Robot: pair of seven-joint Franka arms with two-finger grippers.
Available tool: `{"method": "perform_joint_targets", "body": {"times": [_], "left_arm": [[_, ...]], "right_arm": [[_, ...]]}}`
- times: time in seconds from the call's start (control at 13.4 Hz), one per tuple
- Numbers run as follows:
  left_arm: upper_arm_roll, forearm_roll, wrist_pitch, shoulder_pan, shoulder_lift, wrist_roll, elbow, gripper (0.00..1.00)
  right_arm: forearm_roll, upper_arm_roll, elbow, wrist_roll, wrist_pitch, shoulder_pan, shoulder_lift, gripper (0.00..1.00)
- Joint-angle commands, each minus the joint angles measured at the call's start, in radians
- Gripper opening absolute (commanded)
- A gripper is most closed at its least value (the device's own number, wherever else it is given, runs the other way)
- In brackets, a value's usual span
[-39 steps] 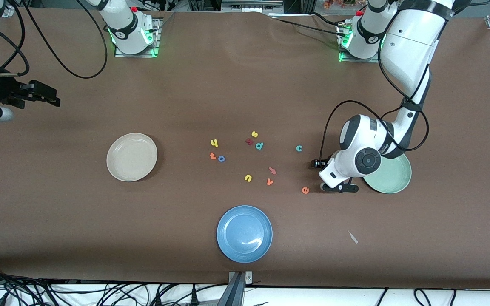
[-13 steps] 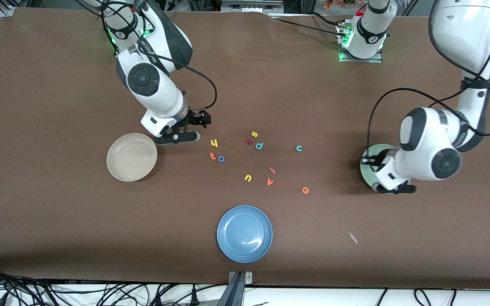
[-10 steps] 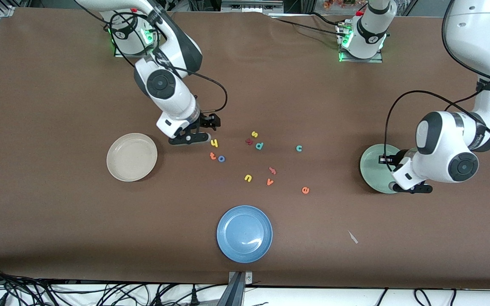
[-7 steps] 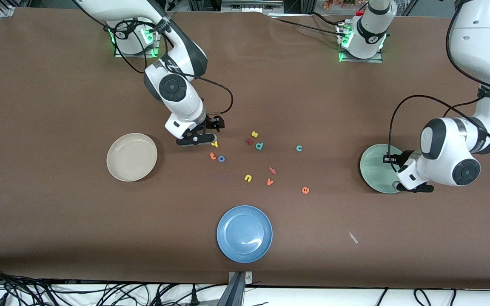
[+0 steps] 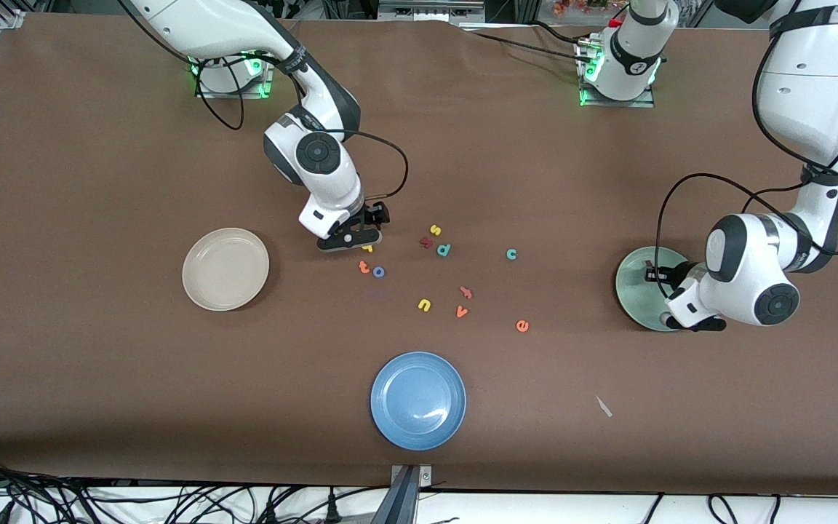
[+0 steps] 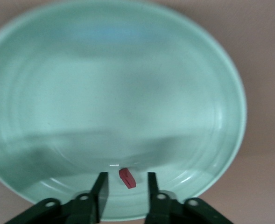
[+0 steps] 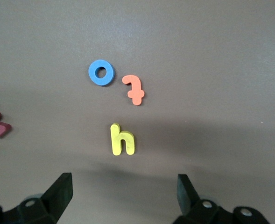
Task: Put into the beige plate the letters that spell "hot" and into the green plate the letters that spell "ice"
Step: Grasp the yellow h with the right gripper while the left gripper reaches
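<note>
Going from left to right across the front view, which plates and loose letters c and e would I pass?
beige plate → blue plate → teal c → orange e → green plate

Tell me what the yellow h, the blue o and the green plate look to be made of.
Yellow h: probably foam, matte, with soft rounded edges and a flat cut face.
Blue o: the same matte, foam-like look, a thick flat ring.
Green plate: likely smooth plastic or melamine, though glazed ceramic is possible; soft sheen, faint concentric rings and small highlights near the rim.
</note>
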State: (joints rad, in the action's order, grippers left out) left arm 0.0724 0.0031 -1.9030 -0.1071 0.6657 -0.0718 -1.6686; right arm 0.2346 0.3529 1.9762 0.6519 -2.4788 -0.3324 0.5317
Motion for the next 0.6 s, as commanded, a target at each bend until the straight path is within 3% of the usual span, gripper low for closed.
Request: {"method": "perform_joint_targets", "body": {"times": [0.0,0.37,0.52], "left_arm": [[0.01,0.005,0.022,0.01,-0.084,0.055,0.015,1.0],[0.168,0.003,0.013,0.01,-0.093,0.502,0.064,1.0],[0.216,-0.05,-0.001,0.02,-0.087,0.648,0.078,1.0]], "right_arm": [[0.04,0.005,-0.005,0.032,-0.054,-0.007,0.031,0.99],[0.055,-0.002,-0.03,0.034,-0.112,-0.023,0.085,0.96],[0.064,-0.003,-0.03,0.034,-0.112,-0.022,0.086,0.92]]}}
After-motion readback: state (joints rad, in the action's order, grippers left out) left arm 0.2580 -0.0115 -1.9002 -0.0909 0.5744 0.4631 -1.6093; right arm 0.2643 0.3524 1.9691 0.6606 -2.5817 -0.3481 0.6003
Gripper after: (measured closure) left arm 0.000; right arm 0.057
